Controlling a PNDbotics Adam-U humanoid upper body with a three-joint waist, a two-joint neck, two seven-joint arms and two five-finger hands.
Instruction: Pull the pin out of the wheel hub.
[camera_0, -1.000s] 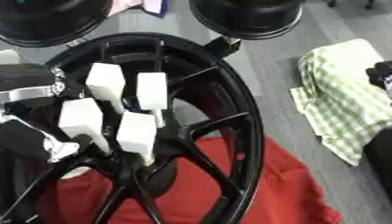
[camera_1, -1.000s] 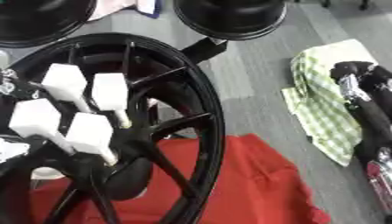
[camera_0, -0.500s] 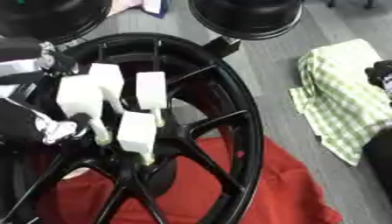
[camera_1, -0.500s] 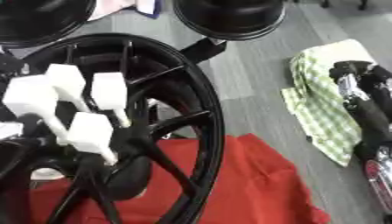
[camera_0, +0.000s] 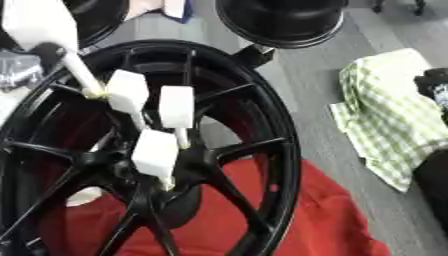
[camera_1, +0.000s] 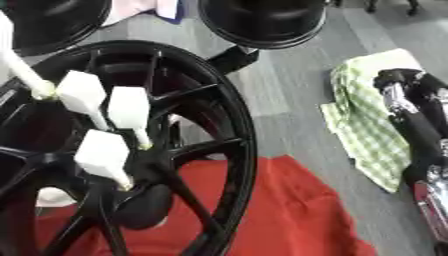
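A black spoked wheel hub (camera_0: 278, 131) lies flat on a red cloth. Three white-headed pins (camera_0: 176, 106) stand in its centre, close together. A fourth white pin (camera_0: 35, 22) is lifted clear of them at the upper left, tilted, its thin tip (camera_0: 94, 91) near the head of the nearest standing pin. My left hand (camera_0: 19, 67) shows only as a blurred grey and black part at the left edge, with a dark finger across that pin's neck. My right hand (camera_1: 409, 112), black and silver, rests at the right edge, fingers straight, away from the hub.
The red cloth (camera_0: 306, 215) spreads under the hub's lower half. A green checked cloth (camera_0: 385, 115) lies on the grey floor to the right. Two more black wheels (camera_0: 282, 20) sit along the far edge, one close to the hub's rim.
The left hand has drawn one pin up and to the left, out of the cluster; its head now sits near the top left corner. The right hand stays put.
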